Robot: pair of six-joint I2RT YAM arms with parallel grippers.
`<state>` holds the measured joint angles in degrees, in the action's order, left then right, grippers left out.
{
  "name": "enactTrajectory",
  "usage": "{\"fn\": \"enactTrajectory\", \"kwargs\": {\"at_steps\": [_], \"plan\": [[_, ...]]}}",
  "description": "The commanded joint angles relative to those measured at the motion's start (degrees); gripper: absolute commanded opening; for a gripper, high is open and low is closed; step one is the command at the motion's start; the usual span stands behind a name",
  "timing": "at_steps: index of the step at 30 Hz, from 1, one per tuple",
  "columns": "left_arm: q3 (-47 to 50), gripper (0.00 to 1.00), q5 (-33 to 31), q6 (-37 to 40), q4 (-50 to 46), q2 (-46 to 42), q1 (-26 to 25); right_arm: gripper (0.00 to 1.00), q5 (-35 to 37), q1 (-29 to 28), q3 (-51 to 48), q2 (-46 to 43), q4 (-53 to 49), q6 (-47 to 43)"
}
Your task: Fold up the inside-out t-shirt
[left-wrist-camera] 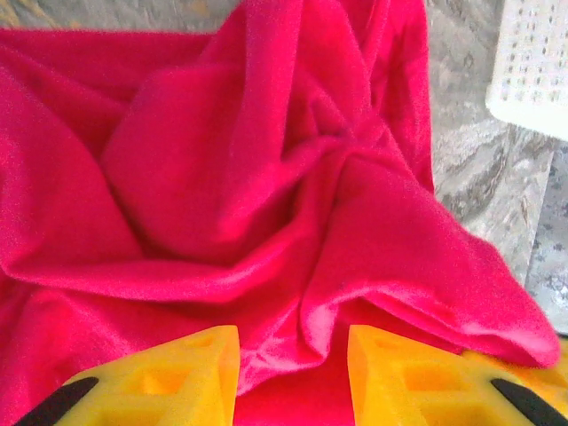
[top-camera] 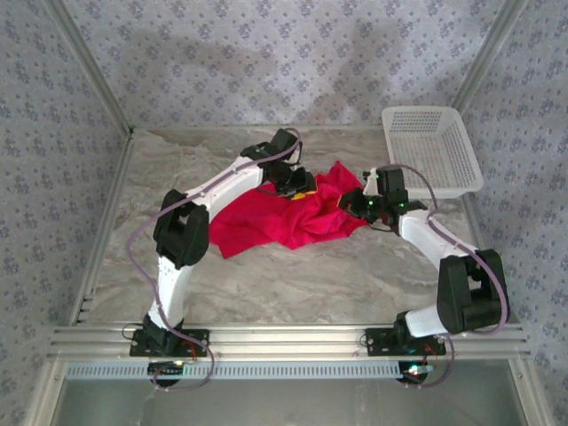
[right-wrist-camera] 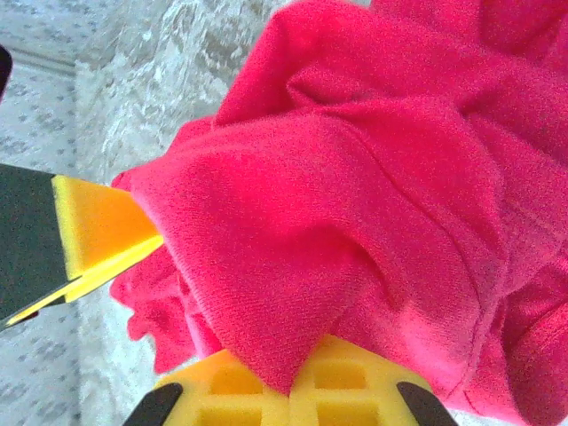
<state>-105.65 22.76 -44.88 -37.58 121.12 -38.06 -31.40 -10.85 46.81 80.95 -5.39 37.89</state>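
We are seeing the shirt (top-camera: 275,224) lying crumpled at the centre of the table (top-camera: 293,288); our left gripper (top-camera: 300,190) is hovering spread over its 12 o'clock edge, our right gripper (top-camera: 357,203) pinching its 3 o'clock edge

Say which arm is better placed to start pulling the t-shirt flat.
Right, likely. The right claw is shut on a fold of the red t-shirt and could pull at once; the left claw stands open over the cloth, its pads apart.

T-shirt (top-camera: 275,226) bright red; end effector pads (left-wrist-camera: 177,377) yel; basket (top-camera: 417,109) wht; table (top-camera: 311,284) grey marbled; walls (top-camera: 266,53) floral print.
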Motion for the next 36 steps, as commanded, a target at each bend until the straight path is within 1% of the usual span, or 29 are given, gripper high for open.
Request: {"fn": "enactTrajectory", "kwargs": {"at_steps": [1, 6, 10, 13, 15, 16, 18, 21, 22, 25, 28, 31, 33, 36], "plan": [[4.09, 0.40, 2.63, 1.06, 4.10, -4.19, -0.95, 0.00, -8.54, 0.55, -1.67, 0.17, 4.99, 0.44], [6.85, 0.44, 4.77, -0.96, 8.59, -2.43, -1.21, 0.00, -8.86, 0.34, -0.82, 0.76, 4.87, 0.39], [2.67, 0.45, 4.39, -0.68, 7.89, 1.18, -2.65, 0.00, -8.25, 0.26, -0.73, 0.58, 4.45, 0.40], [-2.49, 0.43, 2.47, 0.62, 3.64, 5.60, -3.22, 0.00, -7.87, 0.21, -0.73, 0.59, 4.45, 0.61], [-5.73, 0.37, 1.74, 1.76, 0.18, 8.27, -3.13, 0.00, -7.59, 0.30, -0.93, 0.37, 4.34, 0.34], [-7.44, 0.32, 1.23, 2.37, -0.92, 8.94, -3.09, 0.00, -7.41, 0.45, -1.01, 0.23, 4.12, 0.16], [-9.32, 0.17, 0.20, 3.59, -4.03, 9.27, -2.94, 0.00, -7.10, 1.05, -1.26, 0.13, 3.60, -0.24], [-11.25, 0.02, -0.77, 5.51, -7.12, 7.38, -2.16, 0.00, -6.36, 2.91, -1.64, 0.15, 2.60, -0.48], [-11.71, 0.00, -1.39, 6.07, -8.08, 6.48, -1.88, 0.00, -5.64, 3.56, -1.63, 0.15, 2.03, -0.62], [-11.42, 0.00, -1.64, 6.84, -9.37, 1.88, -0.68, 0.00, -1.94, 6.03, -1.42, 0.89, -0.94, -0.33], [-7.91, 0.00, 1.17, 5.58, -6.22, -3.64, 0.47, 0.00, 1.72, 8.21, 0.03, 4.41, -5.45, 0.59], [-2.85, 0.00, 5.85, 3.13, -1.71, -7.51, 1.45, 0.00, 2.35, 8.70, 2.92, 10.15, -7.93, 0.44], [-0.43, 0.00, 9.02, 1.72, 2.60, -8.27, 1.84, 0.00, 1.32, 8.17, 4.75, 13.77, -7.93, 0.46], [2.97, 0.00, 15.00, -1.34, 8.28, -7.06, 2.47, 0.00, 1.34, 6.68, 7.43, 16.11, -9.27, 0.18]]}}
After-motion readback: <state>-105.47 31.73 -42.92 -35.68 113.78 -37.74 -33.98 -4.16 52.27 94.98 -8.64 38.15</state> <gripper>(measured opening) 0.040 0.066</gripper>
